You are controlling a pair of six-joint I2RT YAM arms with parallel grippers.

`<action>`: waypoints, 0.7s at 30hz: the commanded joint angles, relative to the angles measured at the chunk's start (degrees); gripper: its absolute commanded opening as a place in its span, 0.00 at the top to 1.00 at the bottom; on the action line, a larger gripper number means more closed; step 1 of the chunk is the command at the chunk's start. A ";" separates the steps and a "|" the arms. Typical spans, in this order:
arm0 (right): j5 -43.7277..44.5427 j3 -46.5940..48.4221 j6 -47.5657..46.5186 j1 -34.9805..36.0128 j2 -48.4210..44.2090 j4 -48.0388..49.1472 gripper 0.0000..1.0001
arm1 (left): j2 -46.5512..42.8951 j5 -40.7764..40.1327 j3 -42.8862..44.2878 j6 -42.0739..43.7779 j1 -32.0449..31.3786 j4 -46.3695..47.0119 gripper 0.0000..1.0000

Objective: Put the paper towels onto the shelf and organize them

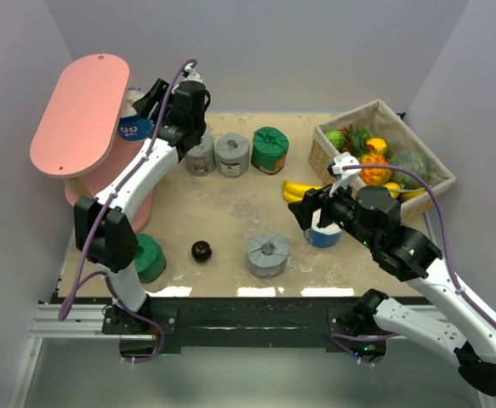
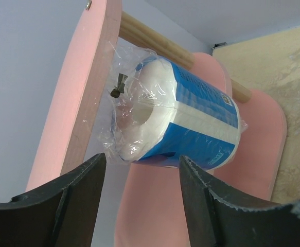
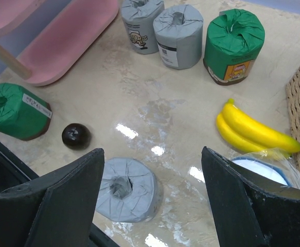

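A white-and-blue paper towel roll [image 2: 191, 118] stands on the middle board of the pink shelf [image 1: 77, 110], under its top board. My left gripper [image 2: 142, 160] is open just in front of that roll, not touching it. My right gripper [image 3: 154, 154] hangs open over the table. Another white-and-blue roll [image 3: 263, 172] stands beside its right finger. Two grey rolls [image 1: 201, 157] [image 1: 232, 154] and a green roll [image 1: 270, 150] stand in a row towards the back of the table. A second green roll [image 1: 148, 257] sits by the left arm's base.
A small dark ball [image 1: 202, 251] lies between the near green and grey rolls. Yellow bananas [image 1: 303, 189] lie by a wicker fruit basket [image 1: 426, 174] at the right. White walls close in behind and beside the shelf.
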 commanded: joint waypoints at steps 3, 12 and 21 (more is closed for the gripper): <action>0.34 0.44 -0.93 -0.03 -0.13 0.35 0.20 | -3.30 1.25 3.73 0.70 -2.66 0.64 0.36; -0.72 -0.96 -0.23 -0.03 -0.13 2.11 0.20 | 1.61 5.89 9.44 -4.11 -6.97 -6.04 0.40; -0.55 -1.22 -0.41 -0.03 -0.48 2.46 0.22 | 8.56 10.40 14.63 -10.02 -1.88 -12.55 0.74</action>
